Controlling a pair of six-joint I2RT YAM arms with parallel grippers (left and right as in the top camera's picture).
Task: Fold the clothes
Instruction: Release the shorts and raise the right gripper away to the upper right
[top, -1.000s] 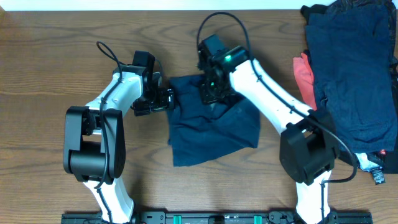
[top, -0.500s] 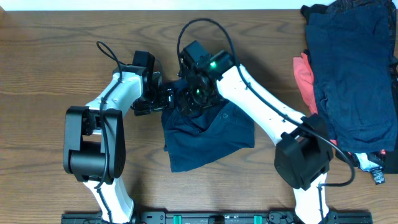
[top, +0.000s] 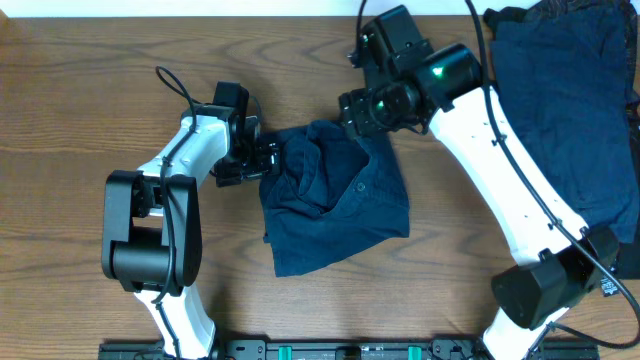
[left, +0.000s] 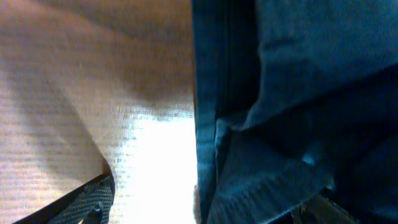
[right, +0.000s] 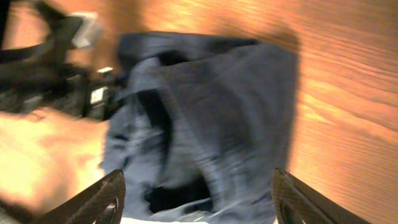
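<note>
Two robot arms work over one wooden tabletop (top: 90, 60): the left arm (top: 190, 150) and the right arm (top: 500, 170). Each carries one hand, making two: the left hand (top: 268, 158) and the right hand (top: 352, 112). One navy garment (top: 340, 205) lies alone mid-tabletop. One heap of dark navy cloth (top: 570, 110) sits far right; the number of pieces in it cannot be told.

The pile of navy clothes (top: 565, 90) ran off the overhead view's top and right edges, and the right arm (top: 510, 190) covered its near side. The left gripper (top: 268, 158) merged darkly with the navy garment (top: 335, 200), so contact could not be judged. Both wrist views were blurred; the lower edge cut off the left gripper's fingers (left: 93, 200) and most of the right gripper (right: 199, 202). A small tag (top: 606, 284) was unreadable.
</note>
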